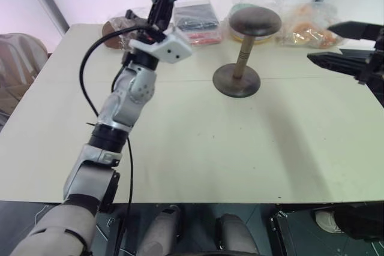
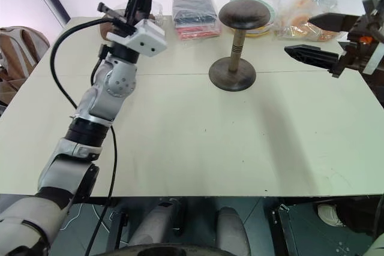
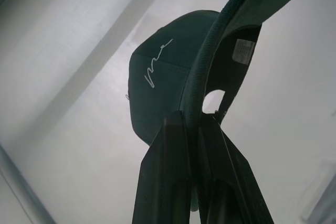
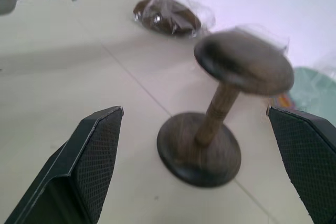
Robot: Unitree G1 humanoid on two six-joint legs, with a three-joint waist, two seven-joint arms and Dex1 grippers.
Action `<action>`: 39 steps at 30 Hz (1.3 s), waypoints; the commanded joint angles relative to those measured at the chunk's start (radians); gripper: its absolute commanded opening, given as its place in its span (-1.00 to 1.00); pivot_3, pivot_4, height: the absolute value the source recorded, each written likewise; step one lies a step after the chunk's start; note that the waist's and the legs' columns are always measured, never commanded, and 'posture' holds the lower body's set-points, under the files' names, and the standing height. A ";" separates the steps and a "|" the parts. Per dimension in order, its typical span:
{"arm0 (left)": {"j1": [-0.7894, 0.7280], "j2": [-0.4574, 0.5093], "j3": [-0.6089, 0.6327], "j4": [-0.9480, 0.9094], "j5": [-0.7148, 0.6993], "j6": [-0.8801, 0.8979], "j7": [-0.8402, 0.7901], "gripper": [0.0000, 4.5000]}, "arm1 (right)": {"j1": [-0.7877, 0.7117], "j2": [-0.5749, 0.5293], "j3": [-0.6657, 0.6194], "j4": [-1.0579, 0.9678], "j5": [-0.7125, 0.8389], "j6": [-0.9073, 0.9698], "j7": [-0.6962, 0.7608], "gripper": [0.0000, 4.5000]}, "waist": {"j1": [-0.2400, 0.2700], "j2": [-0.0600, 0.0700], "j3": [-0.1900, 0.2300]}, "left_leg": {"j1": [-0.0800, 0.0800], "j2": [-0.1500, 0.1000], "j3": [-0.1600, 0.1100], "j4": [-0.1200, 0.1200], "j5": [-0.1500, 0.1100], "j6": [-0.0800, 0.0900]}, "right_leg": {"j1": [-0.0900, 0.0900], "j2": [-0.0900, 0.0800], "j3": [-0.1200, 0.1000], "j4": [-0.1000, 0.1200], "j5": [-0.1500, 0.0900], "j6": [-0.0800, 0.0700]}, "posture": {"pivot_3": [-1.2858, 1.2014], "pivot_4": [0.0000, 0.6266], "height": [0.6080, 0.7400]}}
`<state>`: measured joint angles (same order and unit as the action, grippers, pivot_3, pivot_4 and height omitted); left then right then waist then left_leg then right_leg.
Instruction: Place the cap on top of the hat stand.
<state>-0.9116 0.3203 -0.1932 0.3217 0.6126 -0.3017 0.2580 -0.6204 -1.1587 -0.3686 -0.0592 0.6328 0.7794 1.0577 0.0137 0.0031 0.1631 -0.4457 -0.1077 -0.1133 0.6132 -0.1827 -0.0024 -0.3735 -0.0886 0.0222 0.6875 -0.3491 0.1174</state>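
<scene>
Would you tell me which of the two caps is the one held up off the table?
The dark teal cap with white script: the left gripper pinches its brim in the air. The brown cap lies on the table, wrapped in clear plastic.

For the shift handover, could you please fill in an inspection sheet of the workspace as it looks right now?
Surface: pale table, bare across its near part.
Job's things: cap lifted above the table, pinched by its brim; hat stand upright on the table, top bare.
Clutter: plastic-wrapped items along the far edge, including a brown cap in clear plastic and a flat packet.
Grippers: left gripper shut on the cap; right gripper open, facing the hat stand, holding nothing.
Cables: black cable looping off the left arm.
Surroundings: a bag beside the table on the left.
</scene>
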 commanded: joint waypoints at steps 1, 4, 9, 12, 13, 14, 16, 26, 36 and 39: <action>-0.059 -0.041 -0.025 0.026 0.005 -0.038 0.033 -0.98 | 0.044 -0.023 -0.073 -0.051 0.010 0.007 -0.014 1.00 | 0.001 0.000 0.000 | 0.000 0.000 0.000 0.000 0.000 0.000 | 0.000 0.000 0.000 0.000 0.000 0.000 | 0.03 -0.52 1.00; -0.072 -0.076 -0.045 0.050 0.008 -0.056 0.039 -0.98 | 0.087 -0.007 -0.105 -0.084 0.025 0.019 -0.034 1.00 | -0.002 -0.001 0.000 | 0.000 0.000 0.000 0.000 0.000 0.000 | 0.000 0.000 0.000 0.000 0.000 0.000 | 0.03 -0.52 1.00; -0.088 -0.159 -0.108 0.093 0.045 -0.079 0.067 -0.98 | 0.171 0.017 -0.167 -0.156 0.053 0.062 -0.079 1.00 | 0.000 -0.002 0.001 | 0.000 0.000 0.001 0.001 0.000 0.000 | 0.000 0.001 0.000 0.000 0.000 0.000 | 0.03 -0.52 1.00; -0.076 -0.184 -0.150 0.131 0.089 -0.083 0.101 -0.98 | 0.194 0.020 -0.181 -0.175 0.064 0.070 -0.093 1.00 | 0.000 -0.003 0.002 | 0.000 0.000 0.001 0.001 0.000 0.000 | 0.000 0.001 0.000 0.000 0.000 0.001 | 0.03 -0.52 1.00; -0.068 -0.190 -0.169 0.149 0.108 -0.084 0.116 -0.98 | 0.198 0.020 -0.184 -0.180 0.069 0.074 -0.098 1.00 | 0.000 -0.003 0.002 | 0.000 0.000 0.001 0.001 0.000 0.000 | 0.000 0.001 0.000 0.000 0.000 0.001 | 0.03 -0.52 1.00; -0.060 -0.194 -0.190 0.173 0.131 -0.083 0.134 -0.98 | 0.203 0.020 -0.187 -0.186 0.074 0.077 -0.103 1.00 | 0.000 -0.003 0.002 | 0.000 0.000 0.001 0.001 0.000 0.000 | 0.001 0.001 0.000 0.000 0.000 0.001 | 0.03 -0.52 1.00; -0.048 -0.198 -0.220 0.211 0.169 -0.071 0.165 -0.98 | 0.217 0.020 -0.195 -0.197 0.082 0.082 -0.111 1.00 | 0.000 -0.003 0.002 | 0.000 0.000 0.001 0.001 0.000 0.001 | 0.001 0.001 0.000 0.000 0.000 0.001 | 0.03 -0.52 1.00; -0.024 -0.249 -0.283 0.293 0.230 0.019 0.230 -0.98 | 0.235 0.012 -0.197 -0.220 0.111 0.098 -0.138 1.00 | 0.000 -0.003 0.002 | 0.000 0.000 0.001 0.001 0.000 0.001 | 0.000 0.001 0.000 0.000 0.000 0.001 | 0.03 -0.52 1.00; 0.057 -0.290 -0.339 0.272 0.229 0.011 0.208 -0.98 | 0.236 0.008 -0.188 -0.224 0.121 0.101 -0.144 1.00 | 0.000 -0.003 0.002 | 0.000 0.000 0.001 0.001 0.000 0.001 | 0.000 0.001 0.000 0.000 0.000 0.001 | 0.03 -0.52 1.00; 0.082 -0.293 -0.347 0.268 0.220 0.011 0.191 -0.98 | 0.239 0.009 -0.186 -0.227 0.123 0.102 -0.146 1.00 | 0.000 -0.003 0.002 | 0.000 0.000 0.001 0.001 0.000 0.001 | 0.000 0.000 0.001 0.000 0.000 0.001 | 0.03 -0.52 1.00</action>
<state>-0.8296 0.0320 -0.5370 0.6285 0.8406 -0.2880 0.4535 -0.3739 -1.1363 -0.5267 -0.2543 0.7427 0.8867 0.9137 0.0137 -0.0002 0.1650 -0.4456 -0.1075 -0.1124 0.6144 -0.1830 -0.0018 -0.3731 -0.0881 0.0226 0.6879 -0.3488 0.1181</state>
